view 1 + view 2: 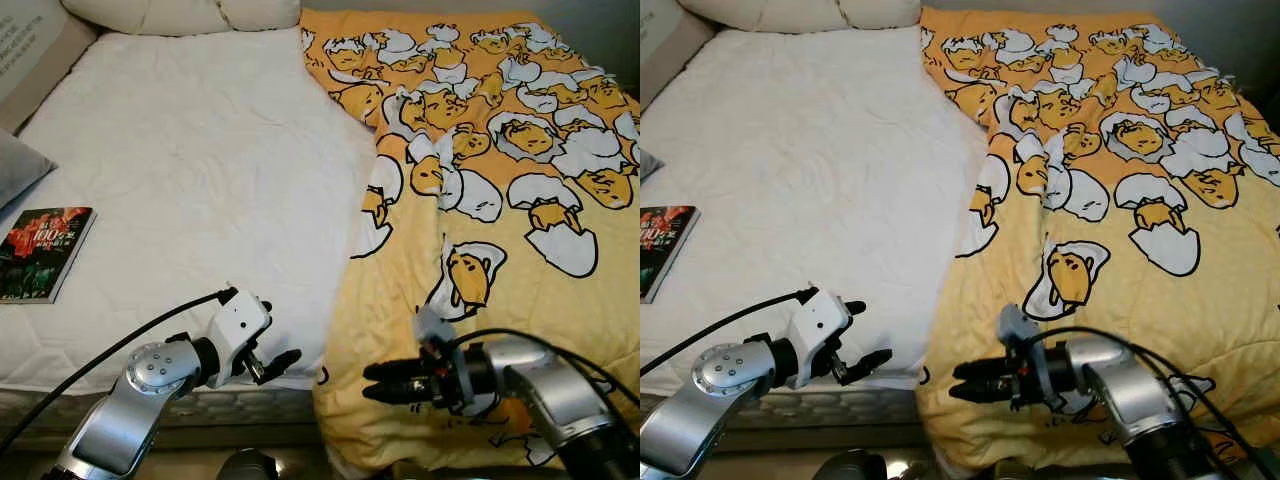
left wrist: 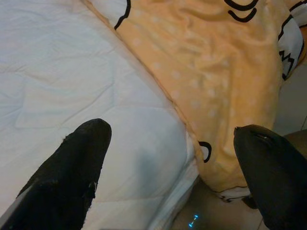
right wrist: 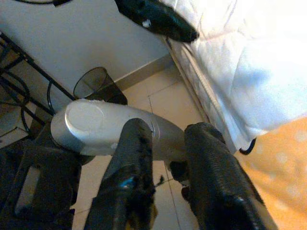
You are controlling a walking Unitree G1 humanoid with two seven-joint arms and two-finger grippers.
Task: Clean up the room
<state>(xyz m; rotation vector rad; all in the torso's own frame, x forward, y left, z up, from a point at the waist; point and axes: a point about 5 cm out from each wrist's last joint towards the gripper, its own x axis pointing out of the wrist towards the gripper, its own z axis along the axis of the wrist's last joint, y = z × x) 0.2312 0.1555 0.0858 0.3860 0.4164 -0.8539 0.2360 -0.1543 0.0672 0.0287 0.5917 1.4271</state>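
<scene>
Here I see my left gripper [image 1: 268, 352] spread wide over the bed [image 1: 190, 180], right gripper [image 1: 372, 383] nearly closed, empty, beside the blanket [image 1: 500, 200].

Yellow blanket [image 1: 480, 200] covers bed's [image 1: 190, 180] right half (book [image 1: 45, 252] on left).

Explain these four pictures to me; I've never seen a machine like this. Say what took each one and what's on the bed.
This is a humanoid robot with two silver arms, each ending in a black two-fingered pincer. The two wide pictures come from its head, looking down at a bed. The left pincer, open, hovers over the white mattress edge; the right pincer, fingers close together, sits in front of the yellow cartoon blanket. Neither holds anything. A book lies on the mattress. The two close-ups come from wrist cameras looking along the fingers; the right one also shows a dark bin on the floor.
</scene>
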